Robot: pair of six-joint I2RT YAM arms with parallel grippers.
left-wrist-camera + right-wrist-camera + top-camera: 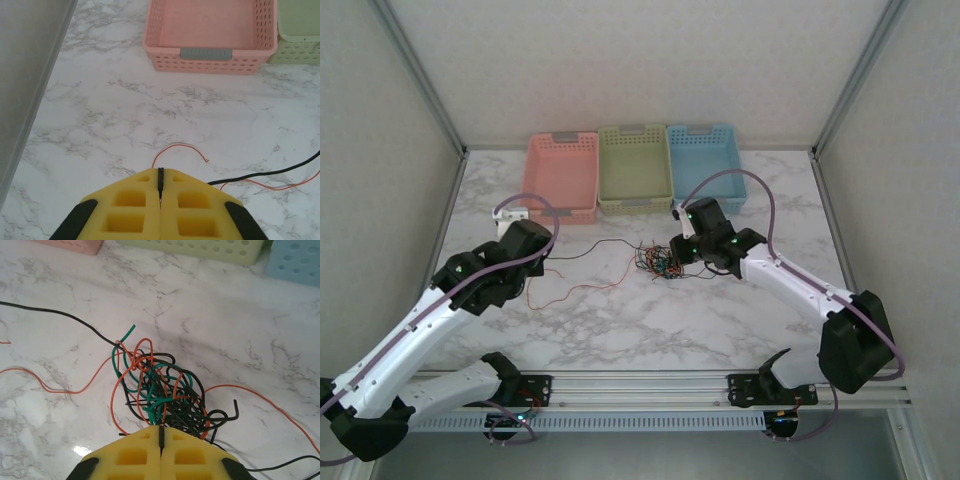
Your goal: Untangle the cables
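- We see a marble table point(720, 320), and on its far edge three baskets stand side by side: the pink basket point(560, 175) on the left, the green basket point(634, 170) in the middle, the blue basket point(705, 165) on the right
- The left arm point(420, 330) reaches forward over the left part of the table, and the right arm point(790, 285) bends in from the right toward the centre
- The left gripper point(160, 171) sits low over the marble in front of the pink basket, with its yellow pads point(127, 200) pressed together; we cannot tell whether a wire is caught between them
- The right gripper point(160, 427) is at the near edge of the tangle, its pads also together and strands running under its tips; we cannot tell whether any is pinched
- The cables point(160, 390) lie in a knot of black, red and green at mid-table, in front of the green basket and apart from it
- A black cable point(595, 245) runs from the knot leftward to the left gripper and disappears under its right pad
- A red cable point(580, 292) trails left from the knot and curls near the left gripper's tip
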